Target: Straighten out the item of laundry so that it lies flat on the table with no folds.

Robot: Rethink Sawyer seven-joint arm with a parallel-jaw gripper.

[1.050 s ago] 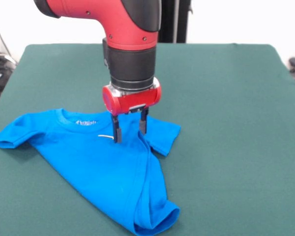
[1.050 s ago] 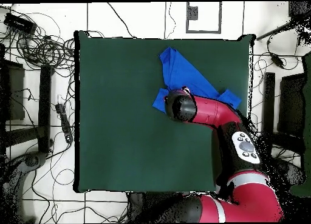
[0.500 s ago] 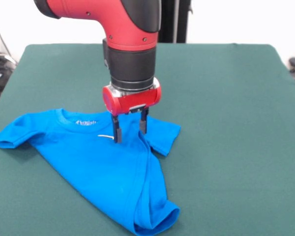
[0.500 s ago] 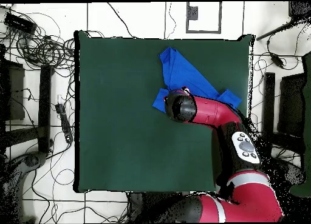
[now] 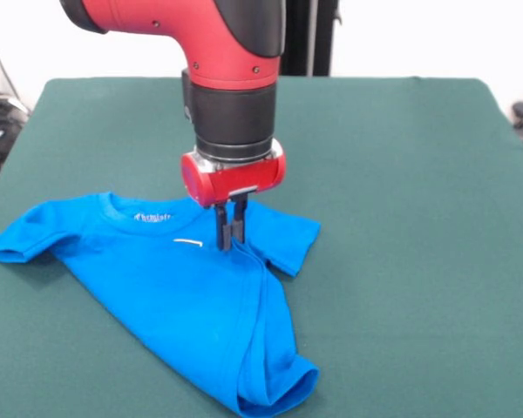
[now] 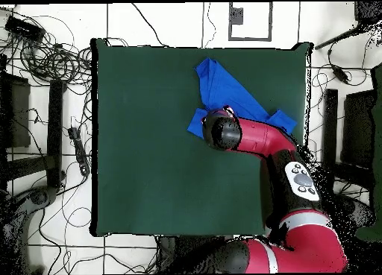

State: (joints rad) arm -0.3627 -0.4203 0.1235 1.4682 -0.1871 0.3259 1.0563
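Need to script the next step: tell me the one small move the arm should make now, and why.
Probably lift slightly and drag toward the right sleeve. The claw looks shut on the T-shirt at a ridge near the collar, and the shirt's right side is folded over itself down to the hem, so pulling sideways should open that fold across the table.

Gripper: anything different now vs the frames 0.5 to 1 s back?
The gripper has closed: its fingers, spread apart before, now stand pinched together on a fold of the T-shirt near the collar. The arm has not shifted, the shirt lies crumpled in the same place, and the table is unchanged.
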